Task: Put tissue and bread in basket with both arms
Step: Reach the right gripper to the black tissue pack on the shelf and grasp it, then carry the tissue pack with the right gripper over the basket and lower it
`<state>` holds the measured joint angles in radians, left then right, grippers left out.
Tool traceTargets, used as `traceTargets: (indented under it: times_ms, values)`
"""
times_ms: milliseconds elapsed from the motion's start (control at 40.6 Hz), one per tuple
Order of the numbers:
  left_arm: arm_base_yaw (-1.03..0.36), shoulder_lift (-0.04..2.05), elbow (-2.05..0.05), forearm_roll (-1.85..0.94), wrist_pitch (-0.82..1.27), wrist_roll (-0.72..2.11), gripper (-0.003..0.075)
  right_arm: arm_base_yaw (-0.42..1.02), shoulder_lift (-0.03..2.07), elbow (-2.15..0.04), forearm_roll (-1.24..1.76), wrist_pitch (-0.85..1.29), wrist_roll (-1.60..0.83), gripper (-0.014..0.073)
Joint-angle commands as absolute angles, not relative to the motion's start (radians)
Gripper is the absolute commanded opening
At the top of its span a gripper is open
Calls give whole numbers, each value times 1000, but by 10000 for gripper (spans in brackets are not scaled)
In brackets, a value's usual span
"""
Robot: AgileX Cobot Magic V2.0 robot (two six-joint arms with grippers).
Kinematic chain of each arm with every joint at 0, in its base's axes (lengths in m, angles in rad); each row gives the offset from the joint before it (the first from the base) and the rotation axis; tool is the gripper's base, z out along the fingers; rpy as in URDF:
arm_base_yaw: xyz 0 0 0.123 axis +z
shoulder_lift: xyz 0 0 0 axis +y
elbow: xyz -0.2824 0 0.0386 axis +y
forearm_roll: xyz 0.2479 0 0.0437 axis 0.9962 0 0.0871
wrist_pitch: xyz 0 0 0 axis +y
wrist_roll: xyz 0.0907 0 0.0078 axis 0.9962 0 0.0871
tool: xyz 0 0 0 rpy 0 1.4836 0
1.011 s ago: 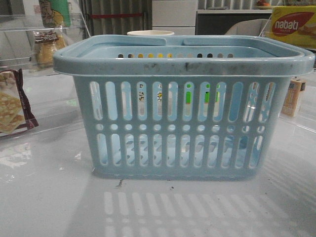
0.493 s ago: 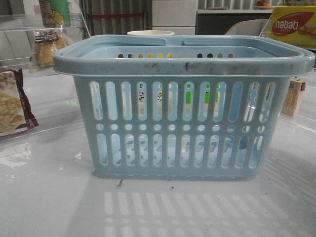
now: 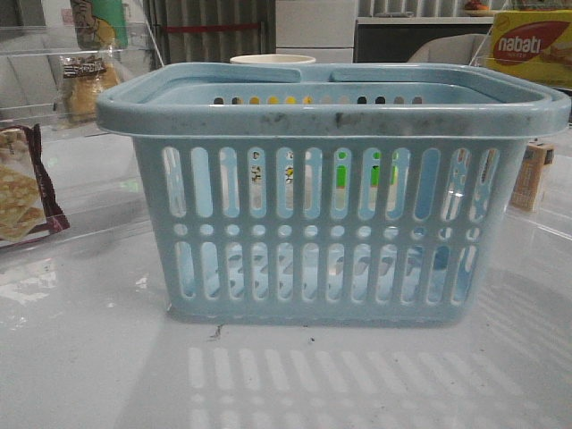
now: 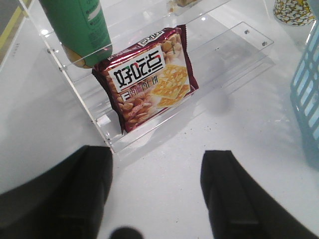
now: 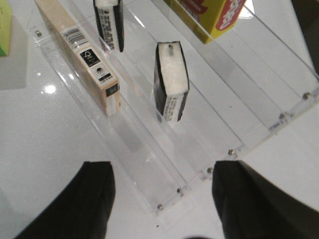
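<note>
The light-blue basket point(image 3: 331, 223) stands in the middle of the table, and its wall shows at the edge of the left wrist view point(image 4: 306, 94). The bread point(image 3: 85, 85) sits in a clear bag on a clear shelf at the far left. A tissue packet point(image 5: 171, 82), black with white patches, stands on a clear acrylic rack; a second like it point(image 5: 109, 22) stands farther back. My right gripper point(image 5: 162, 199) is open and empty, short of the rack's front edge. My left gripper point(image 4: 157, 189) is open and empty over bare table. Neither gripper shows in the front view.
A maroon cracker packet point(image 4: 149, 77) leans in a clear rack under a green container point(image 4: 79, 30). It also shows in the front view point(image 3: 22, 192). A tan carton point(image 5: 79, 55) and a yellow box point(image 5: 214, 15) stand on the tissue's rack. A cup point(image 3: 273, 60) stands behind the basket.
</note>
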<state>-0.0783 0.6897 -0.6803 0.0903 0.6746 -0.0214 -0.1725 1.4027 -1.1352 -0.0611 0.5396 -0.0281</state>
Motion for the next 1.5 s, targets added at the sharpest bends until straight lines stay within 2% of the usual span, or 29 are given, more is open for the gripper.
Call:
traceTargets:
  times_ms: [0,148,320,394,616,789,1060,1282,1479]
  values:
    - [-77,695,-712,94,603,-22,456,-178,1456,-1234,-110,476,-26,529]
    - [-77,695,-712,94,603,-22,456,-178,1582,-1329,-152,474,-26,527]
    - [-77,695,-712,92,603,-22,456,-178,1699,-1411,-153,466,-26,484]
    - [-77,695,-712,90,603,-22,456,-178,1736,-1435,-154,466,-26,450]
    - [-77,695,-712,87,603,-22,456,-178,1769,-1445,-154,456,-26,278]
    - [-77,695,-712,87,603,-22,456,-175,1717,-1445,-153,462,-26,252]
    - [-77,695,-712,87,603,-22,456,-122,1507,-1445,-147,584,-26,252]
    - [-77,695,-712,87,603,-22,456,35,1317,-1445,-101,685,-26,252]
    - [-77,695,-712,87,603,-22,456,238,1259,-1404,36,701,-26,252]
